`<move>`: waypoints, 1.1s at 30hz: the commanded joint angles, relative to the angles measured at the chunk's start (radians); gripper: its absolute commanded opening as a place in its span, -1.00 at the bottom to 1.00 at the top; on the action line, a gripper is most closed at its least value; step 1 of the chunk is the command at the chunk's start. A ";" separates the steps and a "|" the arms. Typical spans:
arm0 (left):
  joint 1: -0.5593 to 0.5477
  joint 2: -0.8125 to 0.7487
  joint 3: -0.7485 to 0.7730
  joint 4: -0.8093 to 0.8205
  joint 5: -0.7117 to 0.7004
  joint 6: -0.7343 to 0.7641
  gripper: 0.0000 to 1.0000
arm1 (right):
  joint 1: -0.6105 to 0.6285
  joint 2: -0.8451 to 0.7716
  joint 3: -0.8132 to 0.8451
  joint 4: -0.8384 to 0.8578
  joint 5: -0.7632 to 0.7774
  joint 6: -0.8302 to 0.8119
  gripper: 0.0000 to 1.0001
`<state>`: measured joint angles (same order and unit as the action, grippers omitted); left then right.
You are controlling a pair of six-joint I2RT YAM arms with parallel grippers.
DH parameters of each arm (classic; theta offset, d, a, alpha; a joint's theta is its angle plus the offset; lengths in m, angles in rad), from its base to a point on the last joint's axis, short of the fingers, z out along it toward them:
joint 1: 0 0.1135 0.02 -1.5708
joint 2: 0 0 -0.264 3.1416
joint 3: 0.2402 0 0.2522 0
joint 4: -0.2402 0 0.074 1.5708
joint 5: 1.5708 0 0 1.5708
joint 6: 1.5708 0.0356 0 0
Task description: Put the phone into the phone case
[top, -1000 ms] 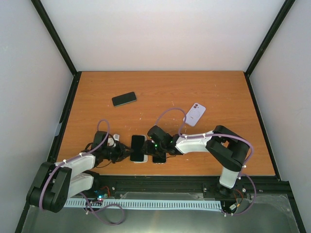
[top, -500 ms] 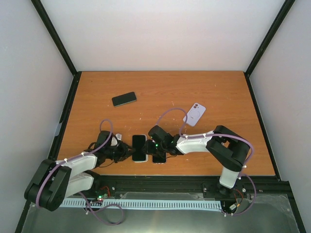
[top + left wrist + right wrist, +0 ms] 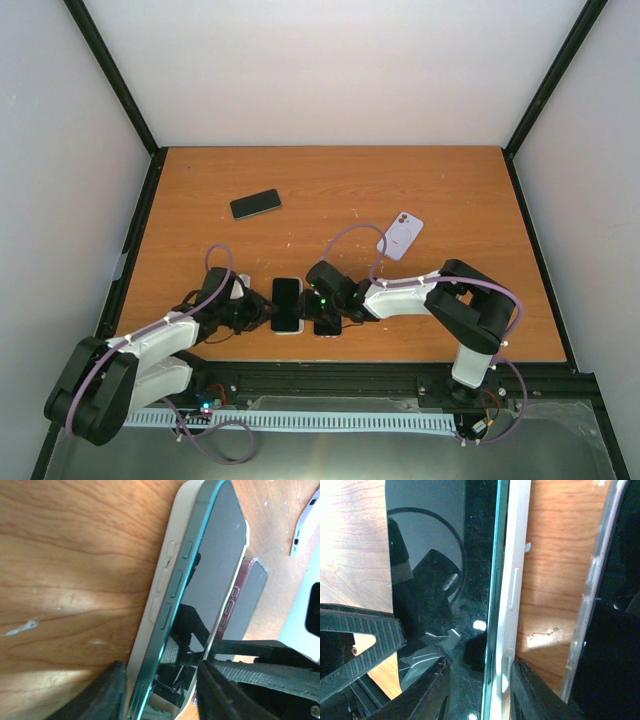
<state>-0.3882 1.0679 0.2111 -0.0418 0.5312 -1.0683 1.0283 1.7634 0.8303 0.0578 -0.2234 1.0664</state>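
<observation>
At the near edge of the table the phone lies on its cream case, long axis 12 to 6, one long edge riding above the case wall. The left gripper straddles it from 9 o'clock and the right gripper from 3. Both are equally close and part-open. I cannot tell whether either is pinching.

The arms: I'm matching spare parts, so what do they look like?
Both the left arm and right arm have white links between black joints, a loose purple cable looping alongside, and black fingers. A green light glows near the right wrist.
</observation>
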 commanded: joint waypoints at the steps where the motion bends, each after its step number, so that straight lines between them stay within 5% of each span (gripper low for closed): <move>1: -0.008 -0.002 0.033 -0.032 -0.015 0.030 -0.53 | 0.012 -0.015 -0.021 -0.017 0.010 0.000 -0.33; 6: -0.008 -0.003 0.018 0.010 0.024 0.017 -0.76 | 0.012 -0.010 -0.022 -0.003 0.001 0.003 -0.34; 11: -0.013 0.015 -0.025 0.085 0.061 -0.013 -0.77 | 0.011 -0.021 -0.025 0.025 -0.004 -0.003 -0.35; 17: -0.015 0.001 -0.015 0.072 0.066 -0.009 -0.57 | 0.009 -0.020 -0.035 0.063 -0.023 -0.002 -0.35; 21: -0.013 -0.010 0.046 -0.053 -0.019 0.032 -0.12 | -0.013 -0.043 -0.063 0.063 -0.003 0.001 -0.35; 25: 0.006 -0.018 0.073 -0.086 -0.041 0.044 0.00 | -0.043 -0.068 -0.089 0.058 0.009 -0.007 -0.33; 29: 0.011 -0.003 0.113 -0.111 -0.082 0.072 -0.02 | -0.051 -0.065 -0.080 0.057 0.010 -0.024 -0.31; 33: 0.012 0.052 0.159 -0.159 -0.109 0.116 -0.28 | -0.056 -0.026 -0.040 0.044 0.008 -0.038 -0.31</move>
<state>-0.3813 1.0763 0.3000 -0.1375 0.4709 -1.0180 0.9813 1.7138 0.7567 0.1158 -0.2279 1.0554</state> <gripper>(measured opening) 0.412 0.346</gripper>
